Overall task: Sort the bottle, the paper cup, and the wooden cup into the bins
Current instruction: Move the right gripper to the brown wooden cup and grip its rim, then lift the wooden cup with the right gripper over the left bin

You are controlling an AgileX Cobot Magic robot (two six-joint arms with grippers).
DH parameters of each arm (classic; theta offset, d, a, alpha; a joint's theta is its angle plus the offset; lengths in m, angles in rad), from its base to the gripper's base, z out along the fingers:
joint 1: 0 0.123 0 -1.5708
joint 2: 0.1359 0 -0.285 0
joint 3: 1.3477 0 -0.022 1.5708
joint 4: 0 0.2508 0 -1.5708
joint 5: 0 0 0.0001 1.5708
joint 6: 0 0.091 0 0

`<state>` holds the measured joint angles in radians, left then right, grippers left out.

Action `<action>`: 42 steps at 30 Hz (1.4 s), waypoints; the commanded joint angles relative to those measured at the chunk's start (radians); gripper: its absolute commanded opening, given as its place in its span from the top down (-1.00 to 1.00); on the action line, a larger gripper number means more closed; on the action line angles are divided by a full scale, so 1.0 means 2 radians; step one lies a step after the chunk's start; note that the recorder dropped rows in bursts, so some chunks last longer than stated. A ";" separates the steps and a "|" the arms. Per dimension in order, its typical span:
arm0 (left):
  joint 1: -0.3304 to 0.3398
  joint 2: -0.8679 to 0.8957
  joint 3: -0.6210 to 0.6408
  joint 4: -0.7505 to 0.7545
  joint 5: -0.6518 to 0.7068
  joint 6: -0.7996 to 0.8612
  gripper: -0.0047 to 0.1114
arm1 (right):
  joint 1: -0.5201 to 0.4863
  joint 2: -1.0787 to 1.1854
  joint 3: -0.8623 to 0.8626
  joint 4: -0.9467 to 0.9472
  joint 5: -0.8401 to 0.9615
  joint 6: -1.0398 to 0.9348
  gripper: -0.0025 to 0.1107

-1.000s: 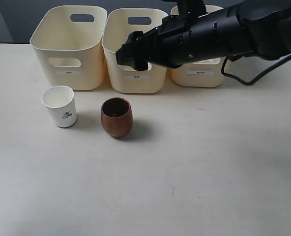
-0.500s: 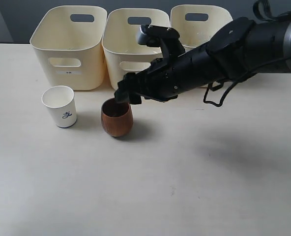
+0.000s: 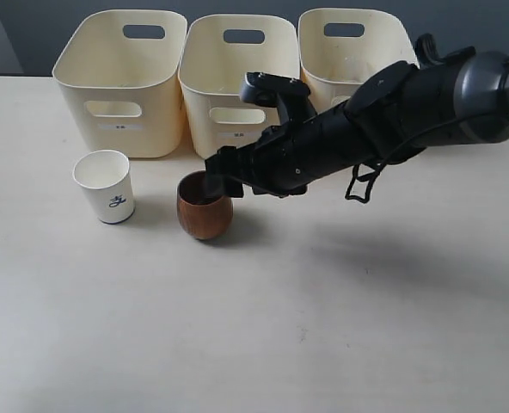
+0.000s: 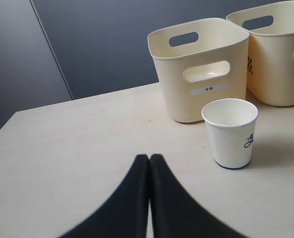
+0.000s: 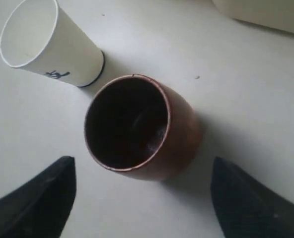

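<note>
Wooden cup [image 3: 205, 206] upright on desk [image 3: 323, 327], beside paper cup [image 3: 106, 186], before three bins [image 3: 121, 86]; right fingers [image 3: 224, 168] above its rim. Left wrist view: left fingers [image 4: 132, 198] pressed together. Right wrist view: right fingers spread wide, flanking it, not touching.

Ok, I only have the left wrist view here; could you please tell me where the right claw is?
Observer: The right claw hangs open at the rim of the wooden cup, gripping nothing.
Operator: Thanks, and how does that cup stand?
Observer: Upright, mouth up, beside the paper cup without touching it.
Operator: Are there only two bins?
Observer: No, a third bin stands in the row, partly behind the right arm.
</note>
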<state>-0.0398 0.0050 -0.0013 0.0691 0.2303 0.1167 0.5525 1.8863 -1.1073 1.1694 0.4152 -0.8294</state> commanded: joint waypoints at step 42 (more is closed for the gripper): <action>-0.002 -0.002 0.001 0.000 -0.003 -0.001 0.92 | -0.002 0.050 -0.002 0.076 -0.069 -0.005 -0.31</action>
<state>-0.0398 0.0050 -0.0013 0.0691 0.2303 0.1167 0.5525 1.9844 -1.1073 1.3180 0.2866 -0.8330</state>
